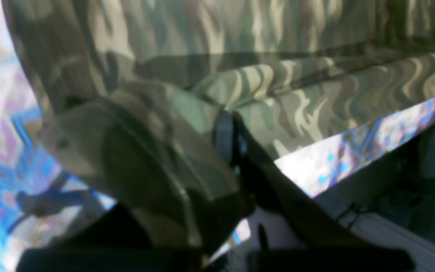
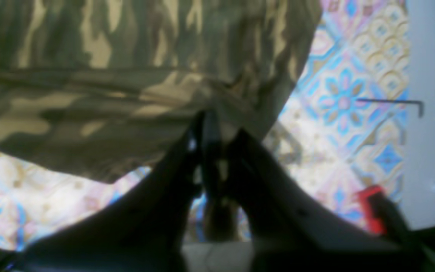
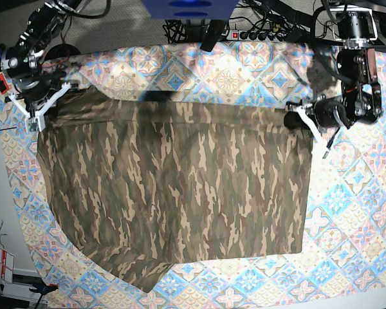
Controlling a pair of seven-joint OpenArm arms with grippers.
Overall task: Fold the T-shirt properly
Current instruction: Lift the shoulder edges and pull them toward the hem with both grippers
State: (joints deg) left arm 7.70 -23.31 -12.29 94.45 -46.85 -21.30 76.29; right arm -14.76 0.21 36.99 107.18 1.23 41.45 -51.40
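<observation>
The shirt (image 3: 174, 187) lay spread on the tablecloth (image 3: 347, 212), filling most of the table, with its far edge lifted between the two arms and a sleeve poking out at the near left of the base view. The left gripper (image 3: 294, 117), on that view's right, was pinched tight on one corner of that raised edge; its wrist view showed cloth bunched thickly over and around the fingers (image 1: 223, 136). The right gripper (image 2: 212, 124), at the other end, was likewise pressed together on a fold of shirt (image 2: 89, 105), the fabric coming to a gathered peak at its tips. The edge between them looked fairly taut and level, so the step in hand seemed to be carrying it over toward the near hem. The risks followed from the grips. The right hold looked thin, only a small nip of cloth, and a quick pull might tear it free, dropping that corner and leaving a skewed fold. The left wad might drag extra layers along and crease the finished edge. If the arms moved unevenly, the edge would land slanted, and the loose sleeve could be trapped underneath untidily.
</observation>
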